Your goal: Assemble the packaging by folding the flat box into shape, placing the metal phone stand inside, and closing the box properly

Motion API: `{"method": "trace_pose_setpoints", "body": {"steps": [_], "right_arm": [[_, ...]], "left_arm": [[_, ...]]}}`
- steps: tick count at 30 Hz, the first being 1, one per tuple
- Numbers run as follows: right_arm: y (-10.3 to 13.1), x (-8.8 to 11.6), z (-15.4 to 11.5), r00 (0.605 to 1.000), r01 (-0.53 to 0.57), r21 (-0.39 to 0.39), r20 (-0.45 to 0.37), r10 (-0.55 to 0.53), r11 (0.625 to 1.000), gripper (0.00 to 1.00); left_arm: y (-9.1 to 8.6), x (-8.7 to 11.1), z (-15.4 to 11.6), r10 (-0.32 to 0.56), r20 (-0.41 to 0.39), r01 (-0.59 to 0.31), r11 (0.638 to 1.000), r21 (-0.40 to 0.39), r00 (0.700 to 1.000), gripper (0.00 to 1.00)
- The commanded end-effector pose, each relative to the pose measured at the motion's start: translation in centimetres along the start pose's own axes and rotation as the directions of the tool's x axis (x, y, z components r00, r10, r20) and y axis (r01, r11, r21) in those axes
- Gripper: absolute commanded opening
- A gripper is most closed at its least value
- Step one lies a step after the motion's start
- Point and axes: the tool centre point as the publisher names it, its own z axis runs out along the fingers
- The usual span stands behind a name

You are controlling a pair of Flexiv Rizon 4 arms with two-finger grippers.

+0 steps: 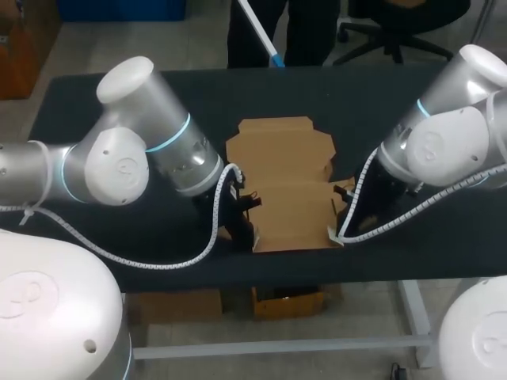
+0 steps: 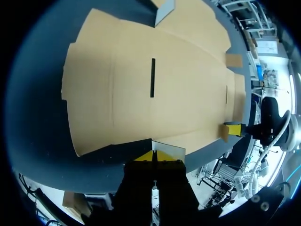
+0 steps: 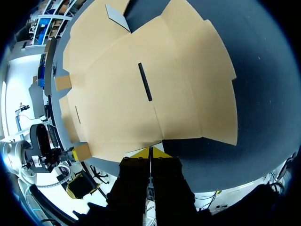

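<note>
The flat brown cardboard box (image 1: 281,186) lies unfolded in the middle of the black table (image 1: 119,103), its near edge close to the table's front. My left gripper (image 1: 247,231) is shut, with its tips at the box's near left corner. In the left wrist view the closed yellow tips (image 2: 154,156) touch a small pale flap (image 2: 168,149) at the cardboard's (image 2: 150,70) edge. My right gripper (image 1: 336,233) is also shut, at the near right corner. Its tips (image 3: 150,152) meet the sheet's (image 3: 150,75) edge. Each holds a small corner flap of the cardboard. No metal phone stand shows in any view.
A dark slot (image 2: 152,77) is cut in the middle panel. A small grey flap (image 3: 117,16) stands up at the sheet's far side. White cable loops (image 1: 158,261) hang from both arms near the table's front edge. Bare tabletop lies to the left and right of the box.
</note>
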Motion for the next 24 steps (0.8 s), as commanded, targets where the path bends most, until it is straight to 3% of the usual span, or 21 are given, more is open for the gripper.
{"method": "trace_pose_setpoints", "body": {"steps": [1,14,24], "right_arm": [[0.05,0.03,0.17,1.000,0.000,0.004,0.001,0.000,1.000,0.00],[0.02,-0.08,0.18,1.000,-0.001,0.005,0.002,0.001,1.000,0.00],[0.18,0.00,0.30,1.000,-0.003,0.009,0.004,0.003,1.000,0.00]], "left_arm": [[0.33,0.22,-0.08,-0.002,0.009,0.002,1.000,0.011,1.000,0.00],[-0.01,-0.68,-0.74,-0.029,0.011,0.028,0.999,0.024,1.000,0.00],[0.29,-0.06,-0.51,-0.010,0.004,0.010,1.000,0.021,1.000,0.00]]}}
